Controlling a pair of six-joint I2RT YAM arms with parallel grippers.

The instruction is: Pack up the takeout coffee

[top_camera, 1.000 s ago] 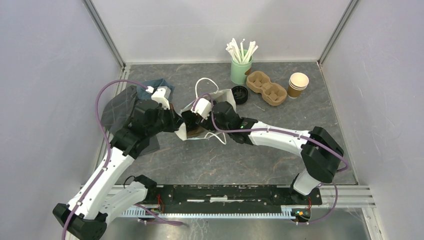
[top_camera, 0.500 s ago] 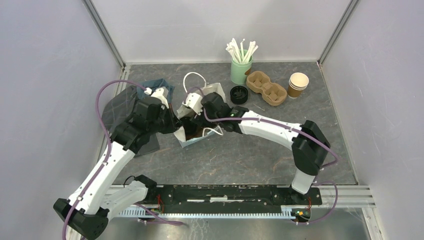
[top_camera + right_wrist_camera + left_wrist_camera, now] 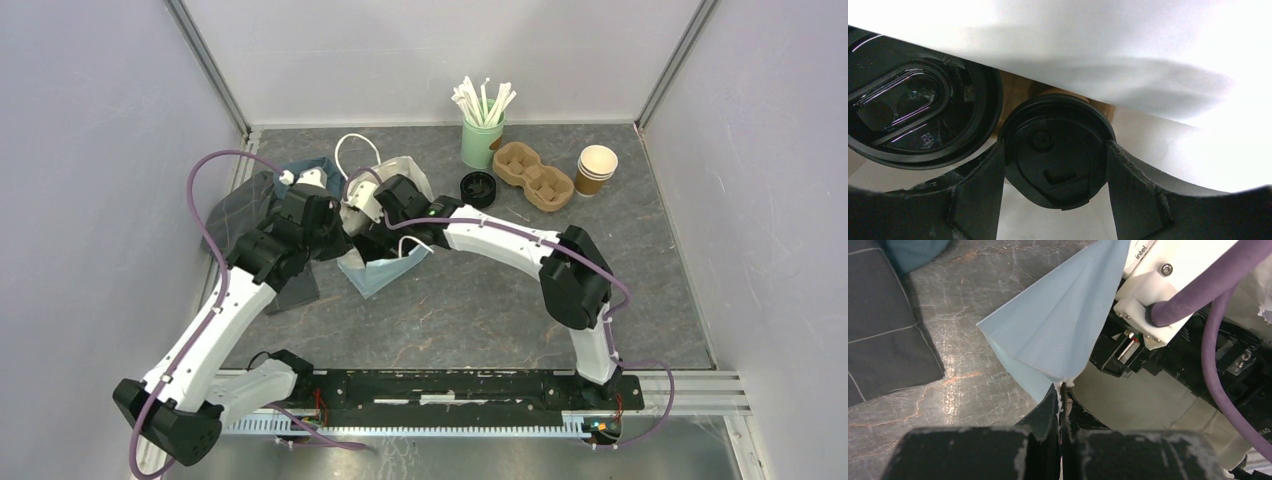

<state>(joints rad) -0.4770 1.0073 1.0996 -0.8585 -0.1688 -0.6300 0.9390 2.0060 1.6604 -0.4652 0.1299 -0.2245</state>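
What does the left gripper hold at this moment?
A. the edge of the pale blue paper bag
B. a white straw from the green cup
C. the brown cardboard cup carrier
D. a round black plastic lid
A: in the left wrist view the left gripper is shut on a corner of the pale blue paper bag, with nothing else between its jaws.

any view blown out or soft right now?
Right wrist: the white bag is overexposed and featureless across the top; the black lid in the right gripper is sharp, the neighbouring lid shows purple glints. Left wrist: crisp on the bag's fold, left gripper dark but readable. Top external: even light, soft shadows, no glare.
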